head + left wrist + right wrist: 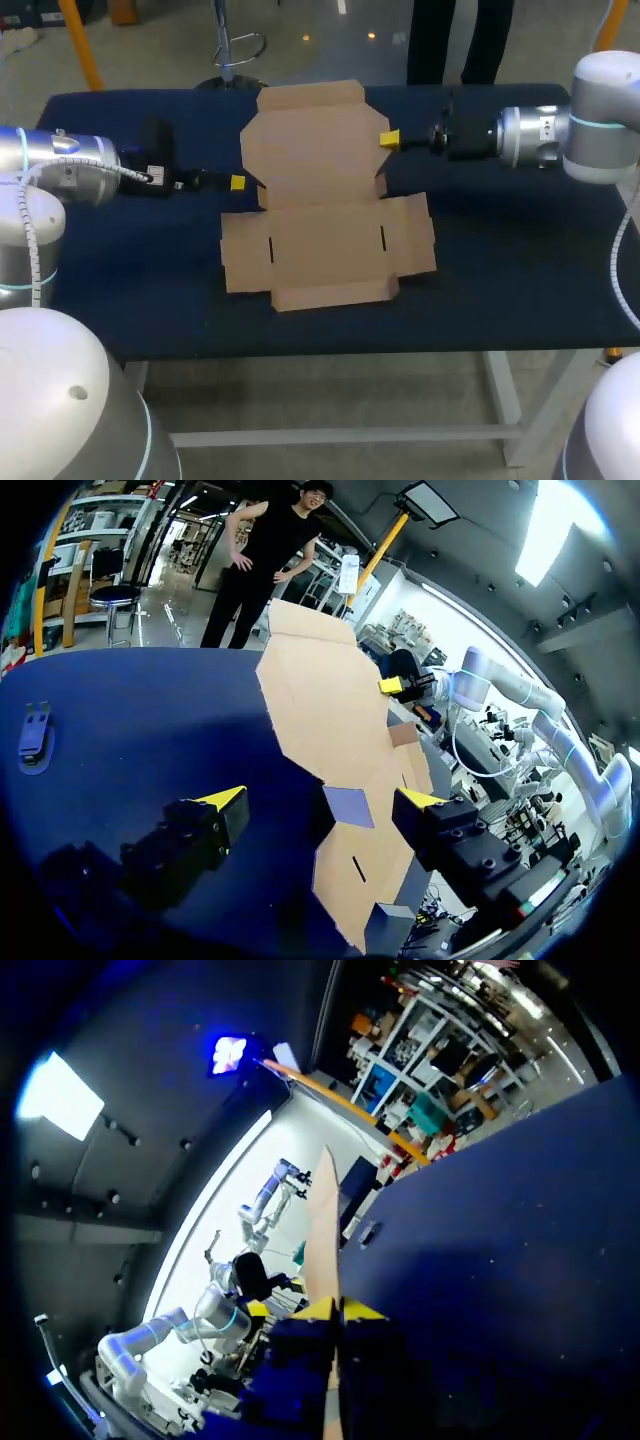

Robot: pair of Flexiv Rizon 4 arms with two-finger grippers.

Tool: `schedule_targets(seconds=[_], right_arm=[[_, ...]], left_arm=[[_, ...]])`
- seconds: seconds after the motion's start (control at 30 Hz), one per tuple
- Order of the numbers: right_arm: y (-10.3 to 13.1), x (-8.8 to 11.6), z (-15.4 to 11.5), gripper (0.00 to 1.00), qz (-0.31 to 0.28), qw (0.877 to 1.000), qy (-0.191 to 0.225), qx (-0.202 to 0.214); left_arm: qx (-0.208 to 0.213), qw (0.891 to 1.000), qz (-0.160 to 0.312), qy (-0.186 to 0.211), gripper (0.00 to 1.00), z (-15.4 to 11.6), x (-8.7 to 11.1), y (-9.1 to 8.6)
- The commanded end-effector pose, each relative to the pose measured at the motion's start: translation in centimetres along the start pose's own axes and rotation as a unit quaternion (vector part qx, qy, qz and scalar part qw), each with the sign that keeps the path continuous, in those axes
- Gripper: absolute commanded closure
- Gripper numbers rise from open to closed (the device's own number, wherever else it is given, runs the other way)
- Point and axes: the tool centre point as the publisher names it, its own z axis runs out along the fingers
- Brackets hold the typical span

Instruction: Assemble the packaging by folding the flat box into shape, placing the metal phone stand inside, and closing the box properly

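L gripper sits low over the dark blue surface, fingers spread wide. The near edge of the flat cardboard box lies just ahead of and between them, but neither tip is touching it. The box is unfolded at mid-surface, flaps out. R gripper comes in from the right side, fingers narrow and pinched on the edge of the box's far panel, with the card held edge-on between both yellow tips.

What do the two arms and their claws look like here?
The left arm and right arm have silver wrist sections and white rounded joints with thin teal rings. A white coiled cable runs along the left one. The left claw and right claw are black with yellow tips.
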Motion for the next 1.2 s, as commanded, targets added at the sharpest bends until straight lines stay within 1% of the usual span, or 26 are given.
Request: schedule_targets(seconds=[0.03,0.2,0.3,0.67,0.83,0.93,1.0,1.07,1.13,1.2], right_arm=[[0.0,0.7,-0.3,1.00,-0.016,1.000,0.006,-0.010],[0.6,1.3,0.0,1.00,-0.035,0.999,0.016,-0.010],[0.8,1.6,0.1,1.00,-0.046,0.999,0.022,-0.014],[1.2,1.9,0.5,1.00,-0.065,0.997,0.038,-0.021],[1.5,1.9,0.7,1.00,-0.068,0.996,0.044,-0.026],[1.7,1.9,0.9,1.00,-0.070,0.996,0.047,-0.028],[1.8,1.9,1.0,1.00,-0.072,0.996,0.048,-0.029],[2.0,1.8,1.2,1.00,-0.072,0.996,0.050,-0.030],[2.1,1.7,1.4,1.00,-0.072,0.996,0.053,-0.030],[2.1,1.7,1.6,1.00,-0.074,0.995,0.055,-0.030]], left_arm=[[0.019,1.000,0.016,0.017,0.00,1.1,-0.7,-1.0],[0.032,0.998,0.040,0.042,0.00,1.9,-1.0,-2.6],[0.033,0.997,0.054,0.053,0.00,2.6,-1.2,-3.6],[0.035,0.990,0.085,0.102,0.00,4.6,-1.3,-5.9],[0.050,0.983,0.091,0.149,0.00,5.0,-1.2,-6.4],[0.054,0.980,0.092,0.167,0.07,5.3,-1.0,-6.7],[0.057,0.977,0.094,0.182,0.10,5.5,-0.9,-6.9],[0.056,0.975,0.098,0.189,0.11,5.7,-0.6,-7.1],[0.055,0.974,0.100,0.194,0.18,5.9,-0.4,-7.3],[0.054,0.973,0.103,0.200,0.22,6.2,-0.2,-7.4]])
